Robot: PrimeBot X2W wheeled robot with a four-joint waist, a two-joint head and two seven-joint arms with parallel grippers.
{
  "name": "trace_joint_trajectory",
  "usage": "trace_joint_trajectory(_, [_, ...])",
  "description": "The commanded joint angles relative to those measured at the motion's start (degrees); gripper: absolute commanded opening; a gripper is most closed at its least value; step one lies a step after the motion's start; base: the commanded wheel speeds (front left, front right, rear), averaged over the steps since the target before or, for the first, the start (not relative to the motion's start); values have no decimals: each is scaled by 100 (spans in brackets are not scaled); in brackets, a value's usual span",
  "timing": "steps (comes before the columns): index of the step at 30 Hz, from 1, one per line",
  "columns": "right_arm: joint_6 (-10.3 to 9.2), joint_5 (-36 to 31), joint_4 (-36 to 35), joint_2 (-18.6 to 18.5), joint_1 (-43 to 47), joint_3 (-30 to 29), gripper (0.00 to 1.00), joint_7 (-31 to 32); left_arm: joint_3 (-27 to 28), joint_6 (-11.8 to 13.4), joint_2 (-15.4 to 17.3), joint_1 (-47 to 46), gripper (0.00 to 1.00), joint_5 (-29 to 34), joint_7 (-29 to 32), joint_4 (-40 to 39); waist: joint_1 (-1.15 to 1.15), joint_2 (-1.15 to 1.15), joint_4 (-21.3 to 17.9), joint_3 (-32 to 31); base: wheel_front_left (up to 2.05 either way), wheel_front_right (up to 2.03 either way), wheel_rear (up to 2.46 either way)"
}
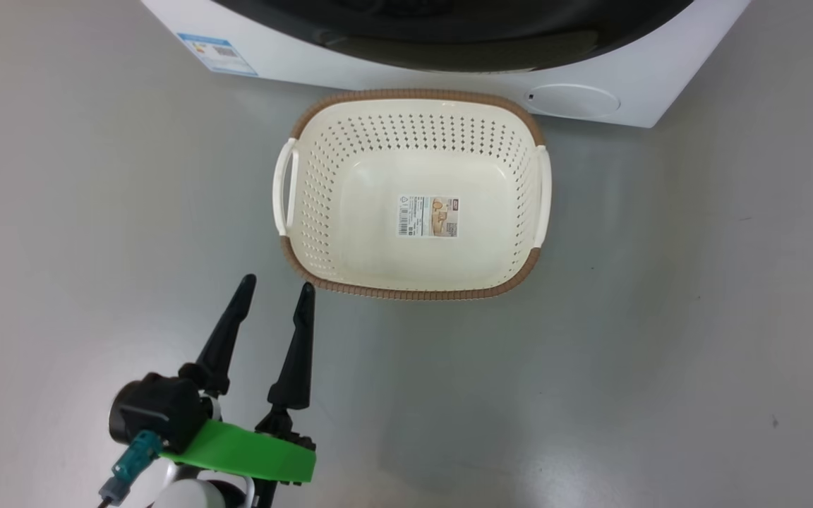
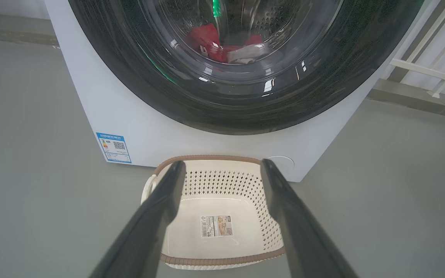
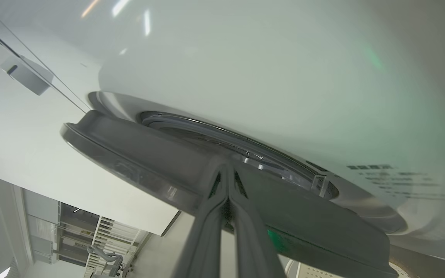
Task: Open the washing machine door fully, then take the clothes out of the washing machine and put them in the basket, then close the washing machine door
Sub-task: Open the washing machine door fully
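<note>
Because the washing machine door [image 3: 137, 154] has yet to swing wide, the right gripper [image 3: 227, 172] works at its rim. Its jaws are pressed together with nothing between them, the tips set against the dark edge where the door stands a little off the white front of the washing machine [image 1: 308, 60]. That reads as a hook or a lever rather than a pinch, which suits a broad rim too thick to clamp. Whether the tips reach behind the edge I cannot tell.

Through the glass, in the left wrist view, the clothes [image 2: 207, 34] lie red and white low in the drum, so none are out yet. The basket [image 1: 406, 292] sits empty on the floor [image 1: 96, 212], just in front of the machine and below the door, placed so a garment needs only a short drop. The left gripper [image 1: 276, 285] hovers near the basket's near left corner, jaws spread wide and holding nothing. It is clear of the door's swing and ready, I judge, for the reach into the drum.
</note>
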Motion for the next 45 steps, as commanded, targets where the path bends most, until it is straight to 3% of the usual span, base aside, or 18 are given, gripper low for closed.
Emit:
trace_joint_trajectory(1, [3, -9, -75, 63, -76, -52, 0, 40, 155, -10, 79, -49, 100, -23, -51, -94, 0, 0, 40, 42, 0, 0, 0])
trace_joint_trajectory(27, [3, -512, 208, 443, -5, 54, 0, 484, 41, 35, 78, -49, 100, -164, -51, -54, 0, 0, 162, -80, 0, 0, 0])
trace_joint_trajectory(45, [3, -752, 109, 499, 81, -159, 0, 192, 22, -3, 78, -21, 100, -196, -51, -55, 0, 0, 206, -5, 0, 0, 0])
